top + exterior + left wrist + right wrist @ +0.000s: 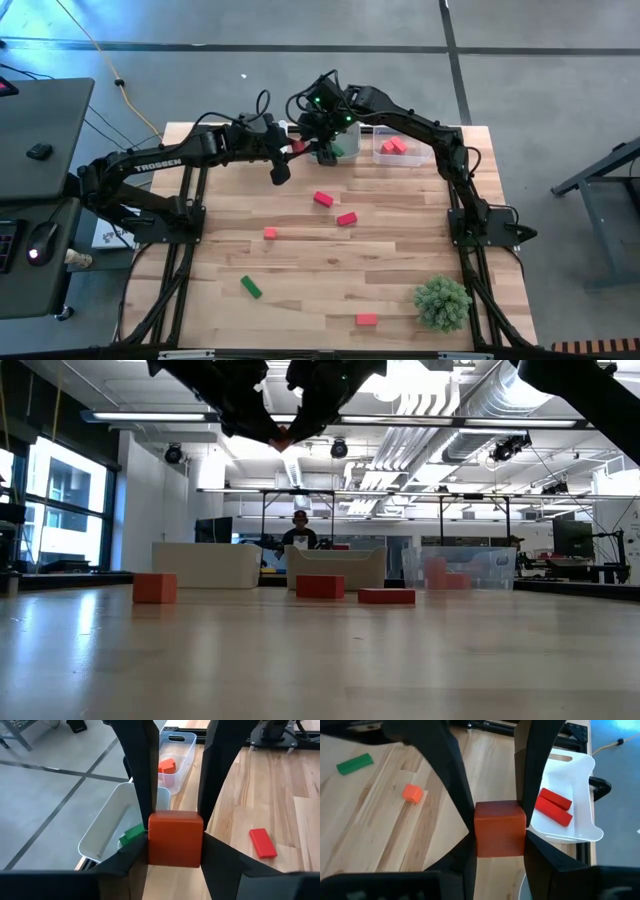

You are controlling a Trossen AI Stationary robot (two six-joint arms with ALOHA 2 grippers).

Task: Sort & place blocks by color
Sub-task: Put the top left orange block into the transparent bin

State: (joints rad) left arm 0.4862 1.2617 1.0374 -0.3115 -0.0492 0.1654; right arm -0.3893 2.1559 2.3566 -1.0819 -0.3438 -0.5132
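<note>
Above the far middle of the table (300, 300), both grippers meet in a handover: the right gripper (500, 832) clamps an orange-red cube (500, 829), and the left gripper (175, 837) is part open around it. The left should release fully before the right carries it to the bin (415, 157) holding reds.

A bushy green plant (442, 303) stands at one corner of the wooden table (300, 280), two white bins and a clear one (400, 152) sit along the opposite edge, and a person (299, 534) sits in the room behind.
</note>
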